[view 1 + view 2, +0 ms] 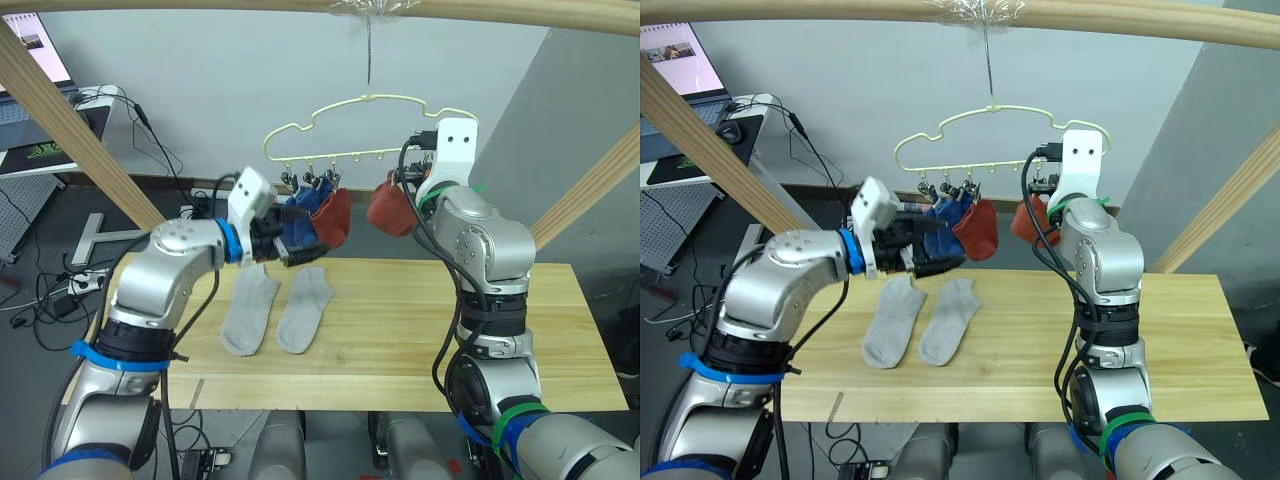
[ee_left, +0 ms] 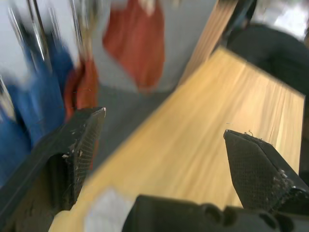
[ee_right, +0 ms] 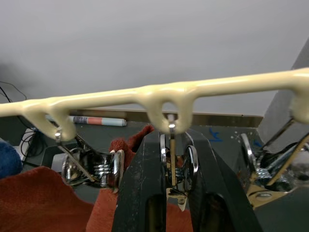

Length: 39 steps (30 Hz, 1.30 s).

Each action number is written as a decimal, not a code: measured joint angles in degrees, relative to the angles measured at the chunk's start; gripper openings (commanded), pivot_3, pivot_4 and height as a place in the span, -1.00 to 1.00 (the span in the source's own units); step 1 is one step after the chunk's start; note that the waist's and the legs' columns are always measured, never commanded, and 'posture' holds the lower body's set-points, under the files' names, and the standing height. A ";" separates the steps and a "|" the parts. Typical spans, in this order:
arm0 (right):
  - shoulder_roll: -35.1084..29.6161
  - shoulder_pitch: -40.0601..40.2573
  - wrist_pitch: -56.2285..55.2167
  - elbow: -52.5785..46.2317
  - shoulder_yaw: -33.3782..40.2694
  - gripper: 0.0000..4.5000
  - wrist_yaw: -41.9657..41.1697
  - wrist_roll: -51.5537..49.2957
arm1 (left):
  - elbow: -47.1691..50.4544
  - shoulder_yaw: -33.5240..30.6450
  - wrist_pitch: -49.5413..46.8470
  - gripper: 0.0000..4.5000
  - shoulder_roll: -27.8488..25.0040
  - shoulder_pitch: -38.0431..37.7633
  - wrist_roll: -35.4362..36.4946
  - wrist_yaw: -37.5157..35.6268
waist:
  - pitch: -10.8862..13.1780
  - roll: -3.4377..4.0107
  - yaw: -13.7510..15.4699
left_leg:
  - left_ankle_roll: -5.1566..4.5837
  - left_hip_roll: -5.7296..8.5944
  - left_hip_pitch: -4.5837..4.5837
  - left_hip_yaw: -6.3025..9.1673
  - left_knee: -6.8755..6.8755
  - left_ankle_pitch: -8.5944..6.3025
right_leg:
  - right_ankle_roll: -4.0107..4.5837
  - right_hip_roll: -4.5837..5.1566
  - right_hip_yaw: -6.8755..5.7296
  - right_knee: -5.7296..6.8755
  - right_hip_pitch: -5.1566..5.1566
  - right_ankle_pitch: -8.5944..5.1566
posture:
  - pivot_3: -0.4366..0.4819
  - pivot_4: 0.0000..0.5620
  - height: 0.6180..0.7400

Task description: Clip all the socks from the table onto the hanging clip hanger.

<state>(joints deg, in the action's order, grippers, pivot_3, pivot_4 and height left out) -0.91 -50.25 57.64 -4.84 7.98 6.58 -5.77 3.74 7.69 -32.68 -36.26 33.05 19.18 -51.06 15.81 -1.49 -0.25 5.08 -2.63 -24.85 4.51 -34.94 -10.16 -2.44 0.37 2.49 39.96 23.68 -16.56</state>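
Two grey socks on the table; left jaws wide, empty; right jaws seemingly squeeze a clip.

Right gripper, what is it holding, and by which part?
The right gripper is shut on a metal clip of the clip hanger, its fingers squeezing the clip's two sides, with a rust red sock just below.

Lab or workshop: laptop on side desk, loose cables across grey floor, plain walls.
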 measured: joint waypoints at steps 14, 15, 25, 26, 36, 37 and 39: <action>1.02 0.03 1.64 -1.89 0.03 -0.91 0.96 0.01 | -23.10 6.51 17.84 1.00 6.97 -2.26 -16.32 4.69 | 0.00 0.00 0.00 | -0.02 0.01 -0.01 -0.01 -0.02 0.01 | 0.01 0.00 0.00 0.04 0.02 0.00 | 0.10 -0.28 1.00; 1.03 0.03 1.69 -1.93 0.02 -0.91 0.99 0.00 | -24.74 7.11 18.46 1.00 7.69 -1.50 -17.33 5.15 | 0.00 0.00 0.01 | -0.02 0.01 -0.01 -0.01 -0.02 0.01 | 0.01 0.00 0.00 0.04 0.02 0.00 | 0.10 -0.28 1.00; 1.00 0.08 1.95 -2.90 0.26 -0.91 1.09 0.01 | -43.75 7.95 23.19 1.00 15.25 5.84 -22.96 9.29 | 0.00 0.00 -0.21 | -0.03 0.02 -0.01 -0.02 -0.02 0.02 | 0.01 0.00 0.00 0.05 0.03 0.00 | 0.06 -0.28 1.00; 1.01 0.08 1.96 -2.91 0.26 -0.91 1.10 0.01 | -44.98 7.98 23.43 1.00 15.44 6.36 -23.42 9.32 | 0.00 0.00 -0.27 | -0.03 0.02 -0.01 -0.02 -0.02 0.02 | 0.01 0.00 -0.01 0.05 0.03 0.00 | 0.06 -0.28 1.00; 0.94 0.08 2.42 -2.93 0.32 -0.91 1.17 0.01 | -48.95 9.71 25.62 0.72 15.89 8.48 -27.32 9.00 | -0.46 0.02 -0.97 | -0.06 0.02 0.04 -0.01 -0.03 0.04 | 0.00 0.00 -0.01 0.09 -0.03 0.01 | 0.05 -0.27 1.00; 0.93 0.08 2.44 -2.93 0.34 -0.91 1.18 0.01 | -48.91 9.88 25.63 0.59 15.89 8.42 -27.34 8.75 | -0.54 0.05 -1.07 | -0.06 0.02 0.05 -0.01 -0.03 0.04 | 0.01 0.00 -0.01 0.09 -0.05 0.01 | 0.05 -0.27 1.00; 0.94 0.08 2.48 -2.94 0.33 -0.91 1.18 0.01 | -48.85 9.96 25.57 0.34 15.94 8.23 -27.34 8.21 | -0.65 0.11 -1.21 | -0.07 0.02 0.07 -0.01 -0.03 0.04 | 0.01 0.00 -0.01 0.09 -0.06 0.01 | 0.05 -0.27 1.00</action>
<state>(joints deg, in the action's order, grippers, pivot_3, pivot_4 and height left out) 0.03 -50.17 60.12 -7.78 8.30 7.76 -5.76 -45.11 17.64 -7.11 -20.32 41.28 -8.16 -42.85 15.15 -1.38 -1.46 5.00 -2.61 -24.78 4.50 -34.97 -10.12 -2.43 0.36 2.48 40.05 23.62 -16.55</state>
